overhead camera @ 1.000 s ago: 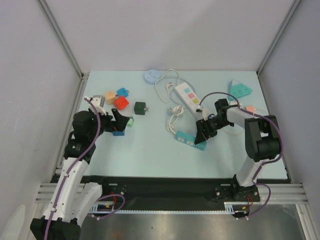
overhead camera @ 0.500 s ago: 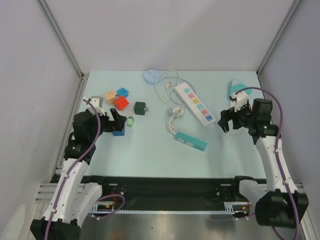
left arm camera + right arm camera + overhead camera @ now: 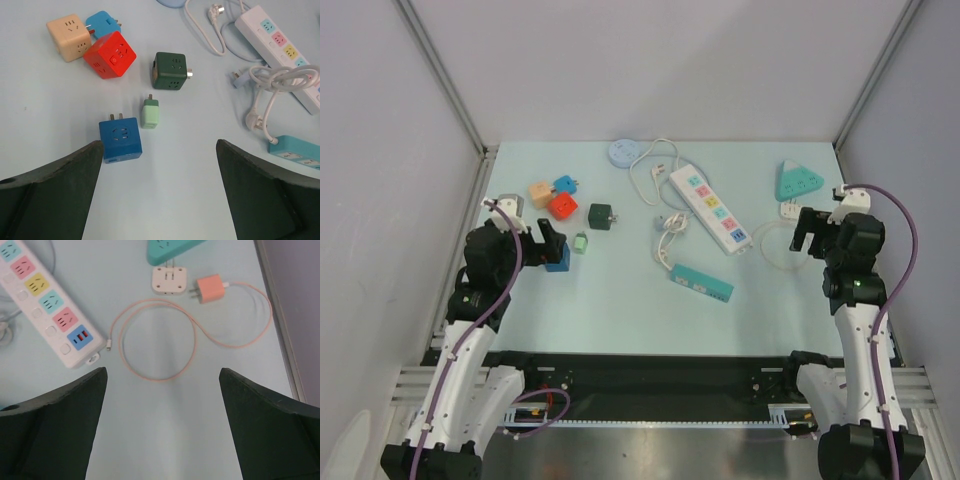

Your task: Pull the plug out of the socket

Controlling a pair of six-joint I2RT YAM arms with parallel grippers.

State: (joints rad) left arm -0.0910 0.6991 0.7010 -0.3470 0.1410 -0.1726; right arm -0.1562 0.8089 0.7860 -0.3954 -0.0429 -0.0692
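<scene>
The left gripper (image 3: 159, 145) stands wide open and holds nothing. In its wrist view a blue cube socket (image 3: 120, 140) lies on the table (image 3: 620, 310) at the lower left of centre, close to the left finger. A small mint plug (image 3: 150, 113) lies just above and to the right of the cube, apart from it. Higher in the frame are a dark green cube (image 3: 170, 70), a red cube (image 3: 110, 54), a beige cube (image 3: 70, 37) and a light blue cube (image 3: 102, 24).

The right gripper (image 3: 162, 371) is also fully open and empty. In its wrist view the orange plug (image 3: 209, 289) lies flat at the upper right of the frame, with its prongs pointing left toward a white adapter (image 3: 169, 280) just beside it. I cannot tell if the two touch. The plug's thin cable (image 3: 194, 340) makes a loose loop in the middle of the frame. A teal triangular socket (image 3: 167, 247) is at the top edge, and the white power strip (image 3: 42, 302) runs along the upper left. In the top view a teal power strip (image 3: 701, 281) lies near the centre.
</scene>
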